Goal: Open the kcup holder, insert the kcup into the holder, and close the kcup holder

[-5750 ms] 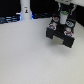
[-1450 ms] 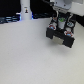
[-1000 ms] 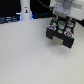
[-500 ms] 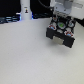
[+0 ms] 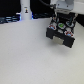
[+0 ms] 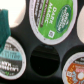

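In the exterior view the black boxy kcup holder [image 5: 60,34] stands at the right, with two pale marks on its front face. A small bright green spot, the kcup [image 5: 61,25], shows on top of the holder, right under my white gripper [image 5: 62,18]. I cannot tell whether the fingers hold it. The wrist view is very close to the holder's black top [image 6: 30,37]. It shows an empty round hole [image 6: 44,59] and round printed cup lids around it, one of them bright green [image 6: 52,20]. A teal ribbed piece [image 6: 4,22] is at the edge.
A white bottle-like object [image 5: 25,9] with a dark mark stands at the back, towards the exterior view's left. Dark clutter [image 5: 10,19] lies along the back edge. The pale table [image 5: 30,55] spreads in front of the holder.
The gripper has stayed over the holder. A green spot now shows under it that was already visible 5.8 s ago. Little has changed in the last second.
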Available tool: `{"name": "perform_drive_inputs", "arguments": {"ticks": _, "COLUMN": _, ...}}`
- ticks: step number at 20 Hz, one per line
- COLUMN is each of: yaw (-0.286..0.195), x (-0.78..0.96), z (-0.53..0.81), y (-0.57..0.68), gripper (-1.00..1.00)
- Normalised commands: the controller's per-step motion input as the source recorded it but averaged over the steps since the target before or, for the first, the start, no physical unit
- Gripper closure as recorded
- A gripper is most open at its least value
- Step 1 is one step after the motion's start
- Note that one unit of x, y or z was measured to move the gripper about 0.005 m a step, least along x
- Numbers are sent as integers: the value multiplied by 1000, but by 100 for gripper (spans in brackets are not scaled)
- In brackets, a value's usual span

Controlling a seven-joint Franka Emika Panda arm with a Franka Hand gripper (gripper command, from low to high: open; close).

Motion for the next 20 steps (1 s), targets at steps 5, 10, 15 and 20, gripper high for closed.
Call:
{"name": "perform_drive_inputs", "arguments": {"ticks": 5, "yaw": 66, "x": 376, "z": 395, "y": -509, "gripper": -100}}
{"name": "perform_drive_inputs", "arguments": {"ticks": 10, "yaw": 14, "x": 552, "z": 280, "y": -562, "gripper": -100}}
{"name": "perform_drive_inputs", "arguments": {"ticks": 15, "yaw": 5, "x": 611, "z": 207, "y": -556, "gripper": -100}}
{"name": "perform_drive_inputs", "arguments": {"ticks": 20, "yaw": 9, "x": 677, "z": 54, "y": -545, "gripper": -100}}
